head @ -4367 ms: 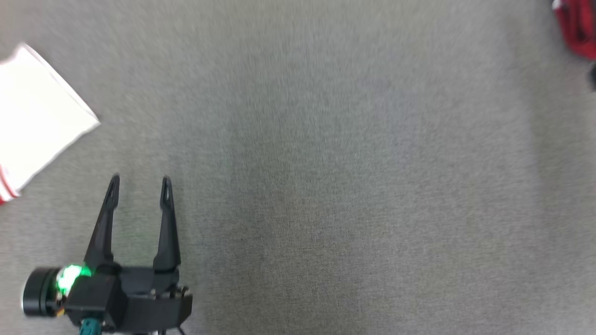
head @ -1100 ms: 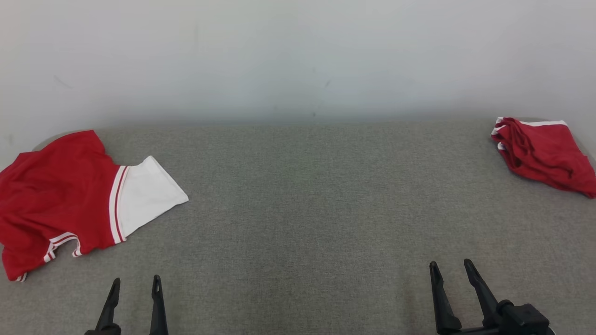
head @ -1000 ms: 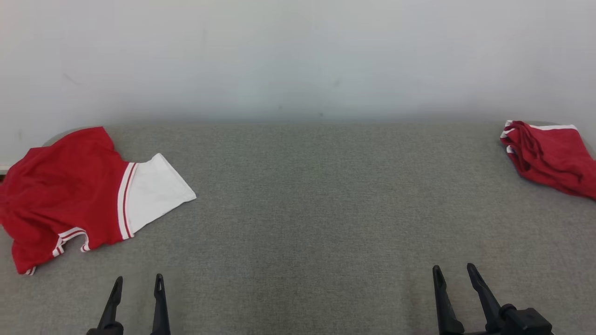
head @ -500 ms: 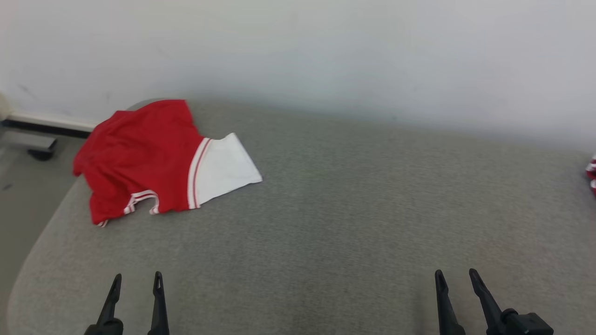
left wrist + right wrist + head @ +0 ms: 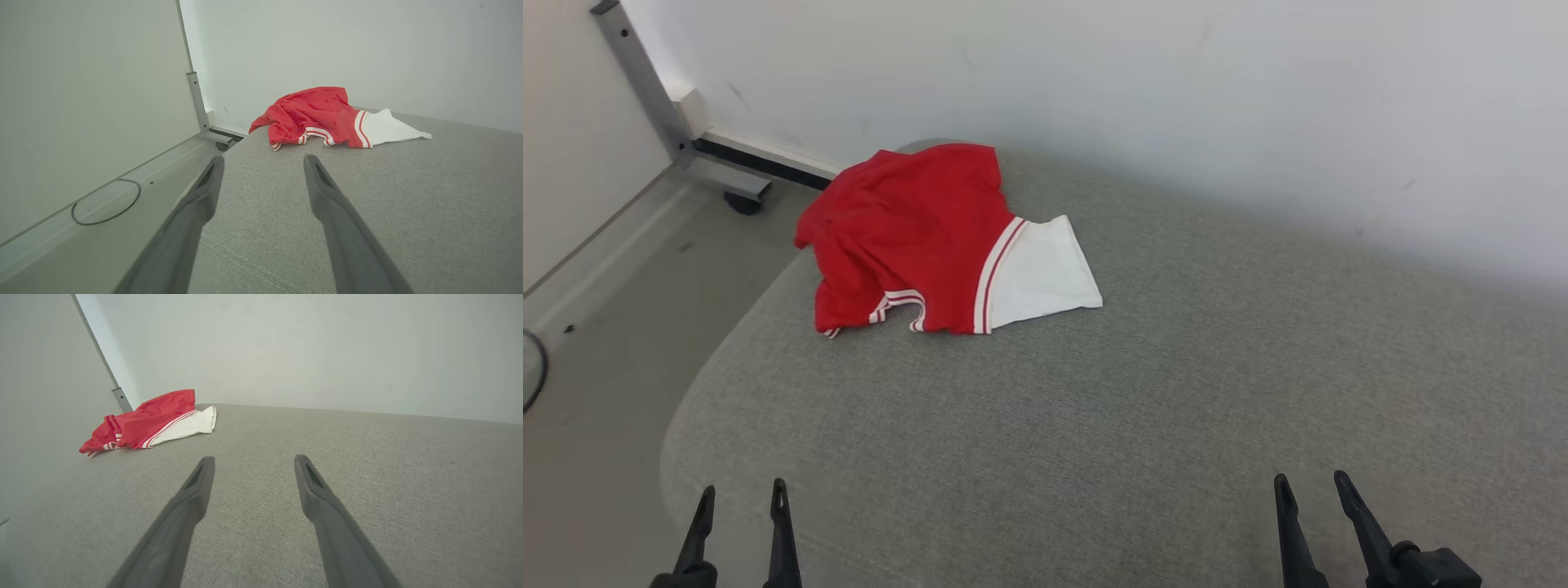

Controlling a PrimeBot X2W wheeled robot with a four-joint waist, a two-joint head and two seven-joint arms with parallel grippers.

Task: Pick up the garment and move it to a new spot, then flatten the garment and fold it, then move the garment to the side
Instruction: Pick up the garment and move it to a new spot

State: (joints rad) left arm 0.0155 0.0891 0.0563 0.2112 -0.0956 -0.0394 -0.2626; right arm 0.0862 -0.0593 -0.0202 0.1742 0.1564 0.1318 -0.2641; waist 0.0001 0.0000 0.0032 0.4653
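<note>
One red-and-white garment (image 5: 915, 237) lies crumpled at the counter's (image 5: 1143, 392) far left corner, well apart from two claws, left claw (image 5: 743, 487) and right claw (image 5: 1310, 478), both spread, both empty.

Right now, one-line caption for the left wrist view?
Open left gripper over a grey fabric surface, pointing toward a crumpled red-and-white garment at its far edge.
</note>
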